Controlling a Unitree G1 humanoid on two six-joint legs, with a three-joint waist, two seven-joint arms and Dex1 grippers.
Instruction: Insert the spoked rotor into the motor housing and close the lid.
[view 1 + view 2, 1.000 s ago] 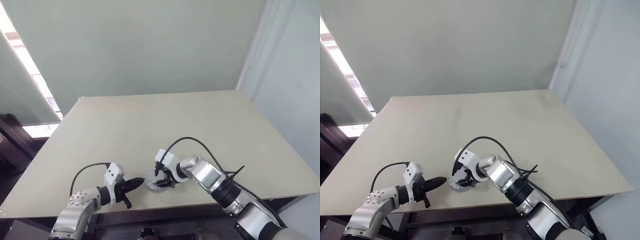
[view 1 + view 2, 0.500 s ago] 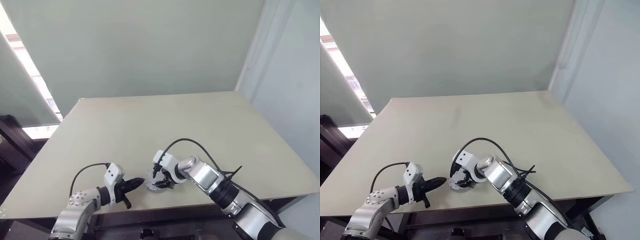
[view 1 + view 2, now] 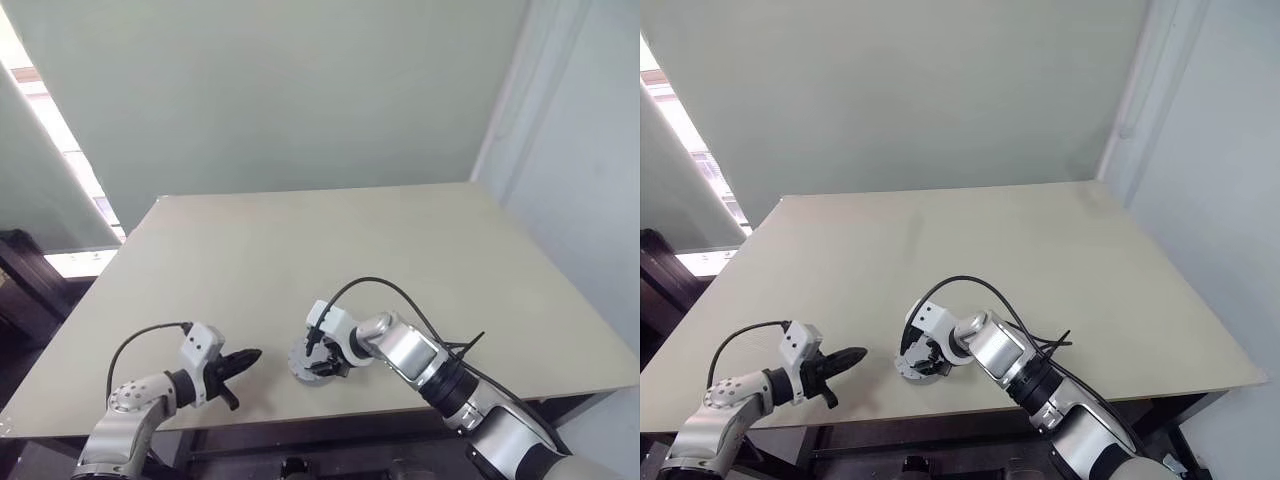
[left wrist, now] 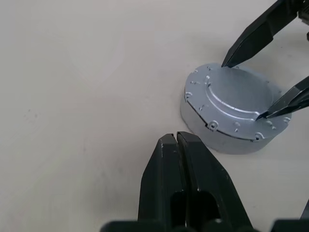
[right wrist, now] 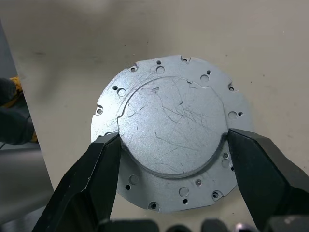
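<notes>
left gripper (image 4: 176, 139): fingers pressed together, empty, near lid | right gripper (image 5: 171, 145): jaws spread, fingertips touching the raised centre of the round scratched silver-grey metal lid (image 5: 169, 130) | beige table (image 3: 300, 250)

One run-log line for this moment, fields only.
lid: flat on motor housing | right gripper: open, fingers straddling lid's raised centre | left gripper: shut, beside lid, apart

The lid (image 5: 171, 133), a scratched grey metal disc with a hole-dotted rim, lies flat, closing the assembly beneath.
</notes>
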